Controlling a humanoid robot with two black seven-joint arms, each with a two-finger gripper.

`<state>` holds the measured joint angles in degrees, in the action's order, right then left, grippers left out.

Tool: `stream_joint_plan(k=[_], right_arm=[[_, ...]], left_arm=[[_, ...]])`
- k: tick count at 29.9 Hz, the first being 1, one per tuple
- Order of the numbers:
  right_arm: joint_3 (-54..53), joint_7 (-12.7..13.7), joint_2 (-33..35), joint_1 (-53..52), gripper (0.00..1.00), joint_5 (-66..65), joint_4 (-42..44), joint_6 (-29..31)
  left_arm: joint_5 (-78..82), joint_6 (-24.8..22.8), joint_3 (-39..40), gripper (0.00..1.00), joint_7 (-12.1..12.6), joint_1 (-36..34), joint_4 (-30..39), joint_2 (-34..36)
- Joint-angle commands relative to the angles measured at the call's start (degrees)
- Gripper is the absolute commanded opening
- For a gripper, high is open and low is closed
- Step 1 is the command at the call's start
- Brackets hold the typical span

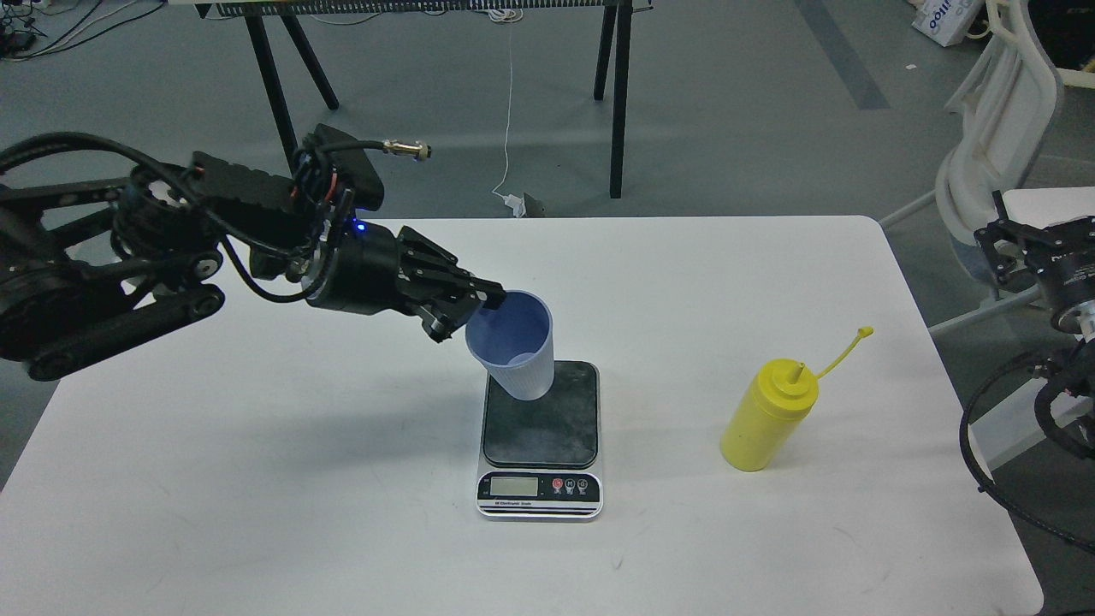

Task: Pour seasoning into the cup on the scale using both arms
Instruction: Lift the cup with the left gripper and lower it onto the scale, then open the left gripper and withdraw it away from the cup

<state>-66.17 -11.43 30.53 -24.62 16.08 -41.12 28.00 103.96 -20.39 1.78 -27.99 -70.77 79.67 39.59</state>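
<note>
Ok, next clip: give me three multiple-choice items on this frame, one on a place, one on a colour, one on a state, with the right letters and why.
1. Where does the squeeze bottle stand?
A. On the table right of the scale
B. On the scale's plate
C. In the left gripper

2. What colour is the bottle?
A. Red
B. Yellow
C. Green

3. How is the cup at this moment?
A. Lying on the floor
B. Upside down on the table
C. Gripped at its rim, tilted, over the scale

Answers:
1 A: the bottle is on the white table, apart from the scale, on its right.
2 B: body and tethered tip cap are yellow.
3 C: the left gripper pinches the cup's rim, and the cup leans over the dark plate.
</note>
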Motion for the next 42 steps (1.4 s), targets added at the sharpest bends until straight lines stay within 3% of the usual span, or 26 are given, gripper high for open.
stream_joint_plan(k=[1,10,27,33,36,37,42], right_arm=[[-0.62,0.00,0.93,0.54,1.00,0.00,-0.01,0.00],[-1.24,0.00,0.93,1.16,1.00,0.00,-0.01,0.00],[-1.68,0.00,1.02,1.33,1.00,0.00,-1.07,0.00],[-1.68,0.00,1.37,1.86,1.00,0.00,-1.15,0.00],[-1.68,0.00,1.55,2.39,1.00,0.00,-1.94,0.00],[-1.68,0.00,2.07,2.82,1.00,0.00,-2.64,0.00],[-2.91,0.00,5.15,10.37,1.00,0.09,-12.03,0.00]], left_arm=[[0.02,-0.79,-0.47,0.04,1.53,0.54,-1.17,-5.30],[0.10,-1.15,-1.08,0.05,1.98,3.17,-10.49,-9.97],[0.02,-1.15,-0.99,0.11,2.07,6.17,-14.71,-12.26],[-0.60,-1.15,-0.99,0.29,1.98,6.34,-14.63,-12.08],[-1.04,-0.88,-0.29,0.56,1.98,6.43,-14.63,-11.82],[-1.47,-0.45,-0.03,0.61,1.81,6.60,-14.63,-11.47],[-16.29,-0.18,7.34,0.75,1.80,6.52,-14.63,-9.72]])
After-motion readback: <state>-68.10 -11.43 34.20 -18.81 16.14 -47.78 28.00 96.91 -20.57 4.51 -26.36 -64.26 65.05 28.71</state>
